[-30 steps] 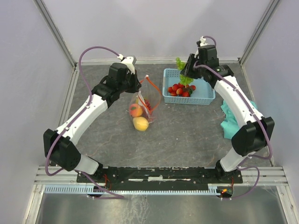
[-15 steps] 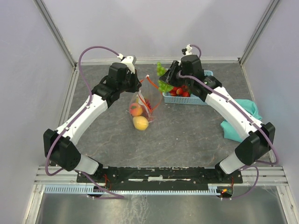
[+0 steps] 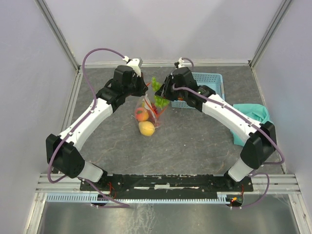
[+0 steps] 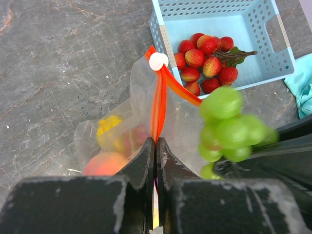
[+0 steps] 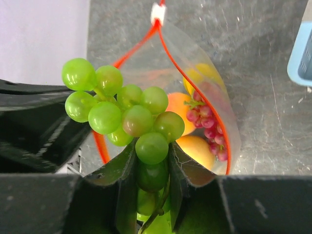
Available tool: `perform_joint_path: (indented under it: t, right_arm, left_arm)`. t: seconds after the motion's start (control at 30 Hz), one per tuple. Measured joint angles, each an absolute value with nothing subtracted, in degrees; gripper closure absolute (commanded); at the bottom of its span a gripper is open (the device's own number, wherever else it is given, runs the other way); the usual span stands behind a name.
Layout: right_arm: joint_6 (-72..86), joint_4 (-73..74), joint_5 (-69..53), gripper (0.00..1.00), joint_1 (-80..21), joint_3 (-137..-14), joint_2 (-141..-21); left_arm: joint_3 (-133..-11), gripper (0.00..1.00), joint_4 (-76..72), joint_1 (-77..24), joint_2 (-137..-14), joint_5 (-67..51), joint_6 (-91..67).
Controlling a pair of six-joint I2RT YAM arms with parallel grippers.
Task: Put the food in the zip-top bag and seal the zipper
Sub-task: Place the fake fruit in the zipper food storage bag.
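A second ago the right gripper [image 5: 152,168] hung over the basket [image 4: 229,9] at the right rear of the table [image 3: 195,141]. It has since swung left with the green grapes [image 5: 126,114] and now sits just above the bag [image 4: 141,87], close to the left gripper [image 4: 156,146], which has not moved. The red fruits in the basket, in plain sight before, are now covered by that arm in the top view, but the left wrist view shows them still inside it. The right jaws are partly closed and pinch the bunch around its middle. The grapes fan up and to the left from the fingers in the wrist view, directly over the bag's mouth. The left jaws are pressed together on the zipper [image 4: 158,107], holding one side of the mouth up. From that pinch the orange strip runs straight away toward the basket and ends at the white slider [image 4: 158,61], so the mouth's long axis lies from the slider toward the near end of the strip. Seen from the right wrist, the two lips of the strip bow apart into a lens, with the slider at its far tip. The bag hangs mouth-up with its lower end resting on the table toward the near side. The peach [image 3: 141,115], lemon [image 3: 146,128] and purple grapes [image 5: 209,129] lie inside it. The cloth [image 3: 251,117] lies at the right, well apart from the bag.
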State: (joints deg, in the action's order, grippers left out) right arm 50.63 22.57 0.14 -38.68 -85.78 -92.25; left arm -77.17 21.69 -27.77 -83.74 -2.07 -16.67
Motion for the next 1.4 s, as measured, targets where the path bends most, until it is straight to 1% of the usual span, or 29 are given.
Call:
perform_joint_path:
  t: [0.23,0.33,0.47,0.67,0.8,1.07,1.4]
  right_arm:
    - [51.3,25.0,0.1,0.7,-40.0,-83.9,-96.0]
    - [51.4,26.3,0.1,0.65,-40.3,-83.9,-97.4]
    - [52.0,28.3,0.6,0.56,-40.4,-84.1,-98.8]
    - [52.5,30.1,1.6,0.39,-40.5,-85.0,-100.6]
    - [52.2,30.3,1.5,0.33,-40.5,-85.2,-100.6]
    - [47.7,31.1,1.6,0.33,-40.5,-86.8,-99.9]
    - [33.5,35.1,0.0,0.33,-37.5,-95.8,-95.1]
  left_arm:
    - [-77.2,0.97,21.6,-27.8,-83.8,-2.1,-16.7]
    - [-77.2,0.97,21.5,-27.8,-83.8,-2.1,-16.7]
    - [-77.2,0.97,21.5,-27.8,-83.8,-2.1,-16.7]
    - [-76.6,0.97,21.1,-27.8,-83.8,-2.2,-16.7]
    - [-76.5,0.97,21.1,-27.8,-83.7,-2.6,-16.7]
    - [-76.4,0.97,21.1,-27.8,-83.7,-3.1,-16.7]
    - [-76.4,0.97,21.1,-27.8,-83.4,-3.1,-16.6]
